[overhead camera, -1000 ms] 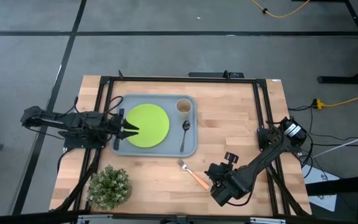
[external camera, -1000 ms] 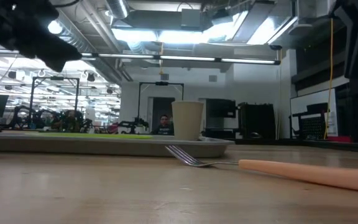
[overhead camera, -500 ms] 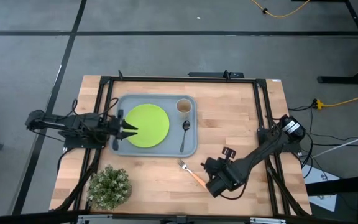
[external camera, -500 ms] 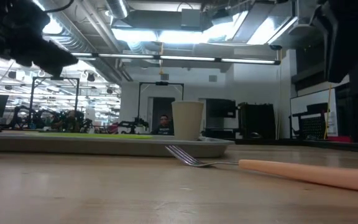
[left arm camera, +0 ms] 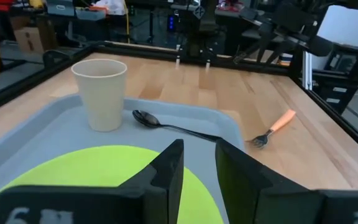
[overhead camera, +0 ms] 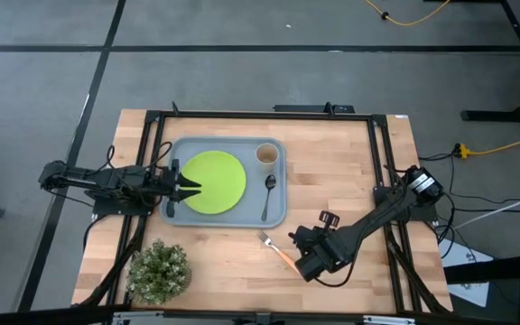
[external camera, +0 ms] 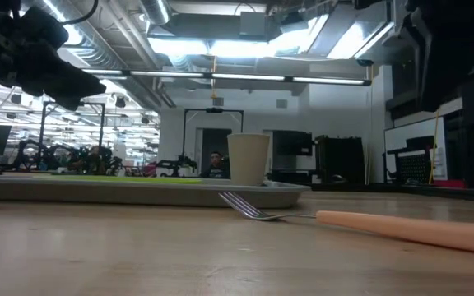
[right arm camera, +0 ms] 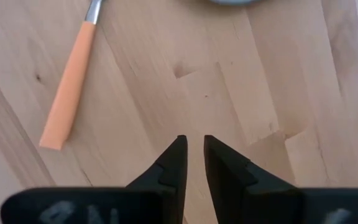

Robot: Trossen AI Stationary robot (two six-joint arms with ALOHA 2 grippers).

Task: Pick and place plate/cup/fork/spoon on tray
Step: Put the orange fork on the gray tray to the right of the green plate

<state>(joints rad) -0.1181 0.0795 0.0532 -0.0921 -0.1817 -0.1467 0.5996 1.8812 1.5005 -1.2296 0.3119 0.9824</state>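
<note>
Plate point(overhead camera: 215, 181): lime green. Cup point(overhead camera: 266, 154): pale beige. Spoon point(overhead camera: 267, 195): dark metallic. Fork point(overhead camera: 279, 252): silver tines, orange handle. Tray point(overhead camera: 278, 215): grey-blue. Table point(overhead camera: 350, 171): light wood, planked grain, black-framed. Plant point(overhead camera: 159, 268): green, speckled pale. Grippers: dark throughout.

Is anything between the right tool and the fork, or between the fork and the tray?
Nothing visible. The right tool hangs over bare wood just beside the fork handle. From the fork to the tray only bare table shows; the plate, cup and spoon already lie in the tray.
</note>
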